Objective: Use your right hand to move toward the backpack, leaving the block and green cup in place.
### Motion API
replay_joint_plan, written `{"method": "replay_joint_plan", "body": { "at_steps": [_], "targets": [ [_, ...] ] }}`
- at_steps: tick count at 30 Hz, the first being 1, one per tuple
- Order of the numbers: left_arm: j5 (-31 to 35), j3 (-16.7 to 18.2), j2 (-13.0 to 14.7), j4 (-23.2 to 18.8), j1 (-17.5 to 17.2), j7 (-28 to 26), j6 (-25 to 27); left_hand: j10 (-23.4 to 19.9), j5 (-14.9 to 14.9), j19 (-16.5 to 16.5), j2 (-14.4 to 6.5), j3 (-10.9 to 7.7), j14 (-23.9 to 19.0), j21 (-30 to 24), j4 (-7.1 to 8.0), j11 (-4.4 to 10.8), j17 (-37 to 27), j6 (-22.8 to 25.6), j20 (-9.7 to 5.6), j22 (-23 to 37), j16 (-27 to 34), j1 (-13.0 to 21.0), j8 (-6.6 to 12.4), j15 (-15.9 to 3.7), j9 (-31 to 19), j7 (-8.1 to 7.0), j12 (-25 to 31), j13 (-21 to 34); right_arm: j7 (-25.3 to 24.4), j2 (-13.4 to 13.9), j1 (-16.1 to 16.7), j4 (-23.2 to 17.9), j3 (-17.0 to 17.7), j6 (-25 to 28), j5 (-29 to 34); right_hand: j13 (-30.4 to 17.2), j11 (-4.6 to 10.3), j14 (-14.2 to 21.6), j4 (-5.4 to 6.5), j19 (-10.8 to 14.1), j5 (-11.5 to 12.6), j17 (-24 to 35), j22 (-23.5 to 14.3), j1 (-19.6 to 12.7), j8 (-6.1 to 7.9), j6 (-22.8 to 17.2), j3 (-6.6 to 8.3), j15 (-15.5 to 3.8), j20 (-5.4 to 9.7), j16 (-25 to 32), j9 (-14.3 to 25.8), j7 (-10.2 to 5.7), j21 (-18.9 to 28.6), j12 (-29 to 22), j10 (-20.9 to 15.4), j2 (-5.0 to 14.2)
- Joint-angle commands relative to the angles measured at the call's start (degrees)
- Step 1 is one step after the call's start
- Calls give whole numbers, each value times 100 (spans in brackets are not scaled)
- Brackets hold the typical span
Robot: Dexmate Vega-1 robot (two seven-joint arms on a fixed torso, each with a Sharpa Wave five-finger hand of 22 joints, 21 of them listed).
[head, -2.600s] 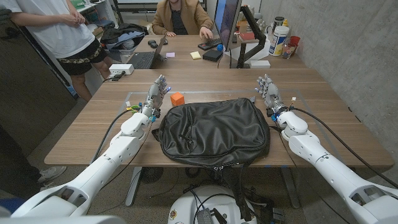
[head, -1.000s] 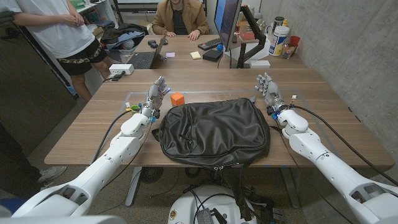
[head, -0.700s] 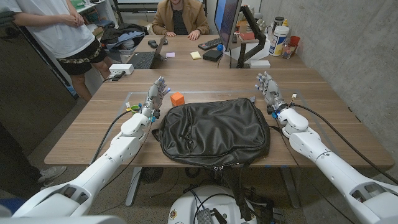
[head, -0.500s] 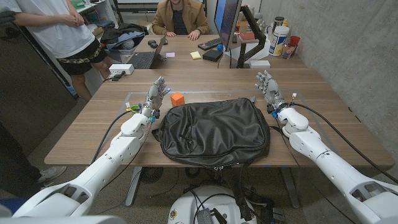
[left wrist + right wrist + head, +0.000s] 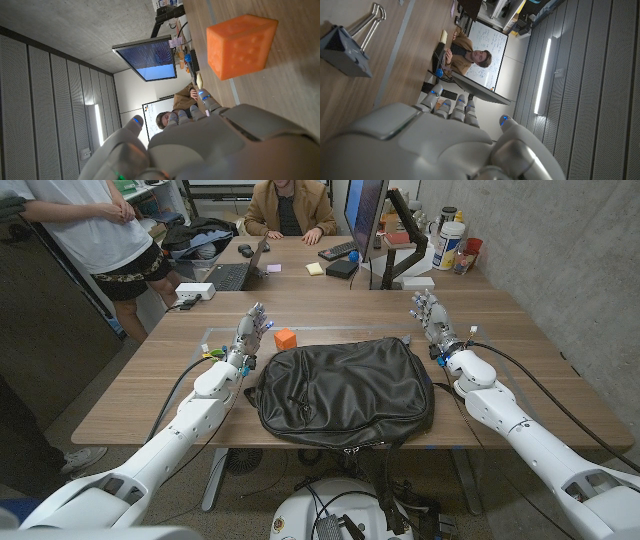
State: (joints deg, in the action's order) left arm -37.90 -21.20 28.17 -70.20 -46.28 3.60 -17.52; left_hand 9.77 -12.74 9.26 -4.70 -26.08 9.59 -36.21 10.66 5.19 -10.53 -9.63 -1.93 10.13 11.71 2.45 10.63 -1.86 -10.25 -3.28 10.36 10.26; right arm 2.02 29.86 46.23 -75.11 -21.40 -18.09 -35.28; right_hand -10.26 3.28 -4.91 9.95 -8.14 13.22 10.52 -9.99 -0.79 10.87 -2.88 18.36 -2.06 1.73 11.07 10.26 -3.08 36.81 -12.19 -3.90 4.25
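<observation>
Fingers [image 5: 424, 307] of your right hand [image 5: 434, 323] point forward and are a little apart, and they hold nothing; the hand is just beside the far right corner of the backpack [image 5: 345, 389], and you cannot tell from the head view if it touches the fabric. Your backpack is black, it lies flat in the middle of the wooden table [image 5: 160, 380], near the front edge, between both arms, and it looks closed, so what is inside stays hidden. No label can be read on it. Behind its far left corner you see the orange block [image 5: 285, 338], apart from the bag; the left wrist view shows small studs on its side. Your left hand [image 5: 250, 332] stands near this block, fingers forward and spread, empty also. In the right wrist view a black binder clip [image 5: 349, 44] lies on the table in front of your right hand. Farther back a second table carries a monitor [image 5: 364, 218] with a lit screen, a laptop [image 5: 234, 272] and some bottles [image 5: 452, 242]; their writing is too small to read. One person sits at that table, another stands at the left edge.
</observation>
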Motion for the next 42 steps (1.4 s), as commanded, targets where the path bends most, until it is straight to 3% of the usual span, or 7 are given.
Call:
{"method": "replay_joint_plan", "body": {
  "at_steps": [1, 42],
  "targets": [
    [4, -16, -31, 111, 73, 45, -1, 172, -22, 19, -526, -38, 276, 14, -12, -13, -20, -468, -315, 21, 29, -56, 18, -258, -28, -8, 40, 20, 5, 30, -36, -19, -11, -105, 116, -29, 4, 36, 11, 19, 30, 12, -16, -32, 32, -35, 36, -352, 737, 8, 24, -8, -27, -28, -34, 513],
    [24, -32, -76, 179, 122, 48, -36, 165, -21, -2, -522, -59, 277, 61, -12, -7, -19, -462, -316, 23, 24, -75, 18, -261, -28, -17, 40, 20, -37, 211, -84, -168, -31, -398, 524, -29, 10, 49, -5, 40, 32, 1, -16, -56, 39, -123, 66, -351, 732, -6, 24, -19, -99, -39, -110, 512]
  ]
}}
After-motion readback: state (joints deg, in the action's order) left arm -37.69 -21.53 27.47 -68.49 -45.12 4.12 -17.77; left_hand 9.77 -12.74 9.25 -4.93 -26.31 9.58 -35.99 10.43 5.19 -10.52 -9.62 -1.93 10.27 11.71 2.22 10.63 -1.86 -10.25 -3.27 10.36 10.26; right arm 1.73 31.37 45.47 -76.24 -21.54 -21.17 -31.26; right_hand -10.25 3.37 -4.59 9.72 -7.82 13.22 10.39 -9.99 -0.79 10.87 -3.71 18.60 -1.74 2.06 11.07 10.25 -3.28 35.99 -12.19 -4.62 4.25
